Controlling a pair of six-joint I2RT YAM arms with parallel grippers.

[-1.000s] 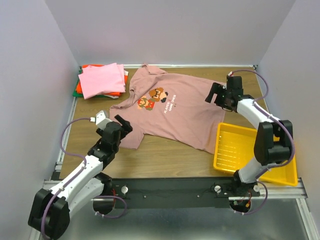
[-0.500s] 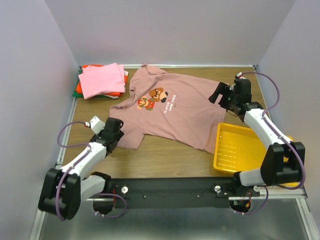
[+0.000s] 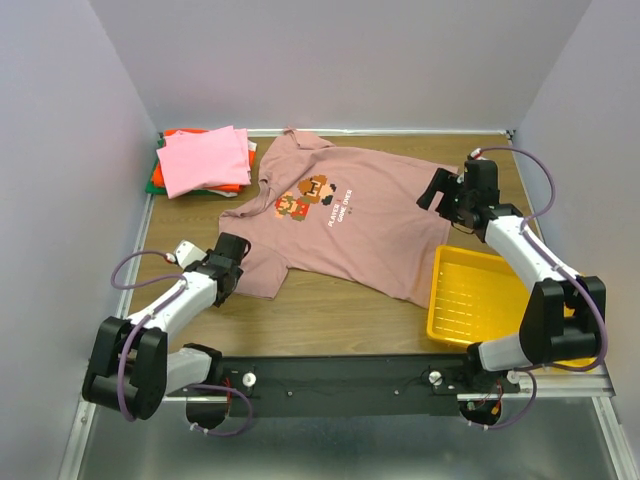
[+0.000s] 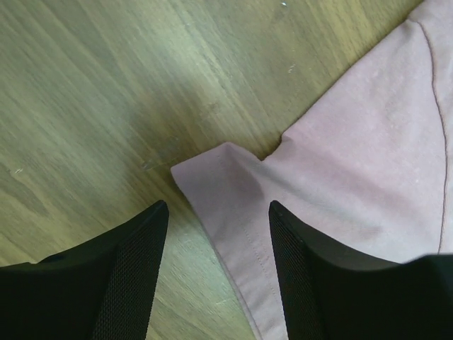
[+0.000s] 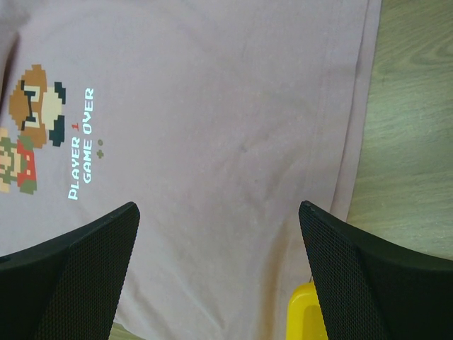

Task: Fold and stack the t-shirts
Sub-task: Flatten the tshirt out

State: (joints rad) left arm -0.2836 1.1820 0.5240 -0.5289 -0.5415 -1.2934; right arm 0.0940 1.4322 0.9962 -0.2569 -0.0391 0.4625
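My left gripper point(image 4: 216, 209) has its two fingers partly apart astride the corner of the near sleeve point(image 4: 226, 184). The stitched cuff edge lies in the gap, and I cannot tell whether either pad touches the cloth. Bare wood runs off to the left of that sleeve, toward the left edge of the table point(image 3: 330, 310).

My right gripper point(image 5: 218, 209) is spread as wide as it goes and holds nothing. It hangs over the lower body of the mauve t-shirt point(image 3: 350, 225), close to the double-stitched hem point(image 5: 357, 127). Bare board shows beyond the hem toward the right edge.

The shirt lies flat and face up in the middle of the table. Its long axis runs from left to right, with the collar toward the left edge and the hem toward the right edge, the whole skewed a little toward the near right corner. The pixel print point(image 5: 35, 120) sits above the white lettering point(image 5: 85, 142).

The yellow tray point(image 3: 500, 300) fills the near right corner, just beside the hem's near end. A strip of bare wood runs between the shirt and the near edge. In the far left corner, the folded stack is topped by the bright pink shirt point(image 3: 205, 160), with orange-red point(image 3: 185, 133) and green point(image 3: 155, 185) cloth showing under it, well apart from both grippers.
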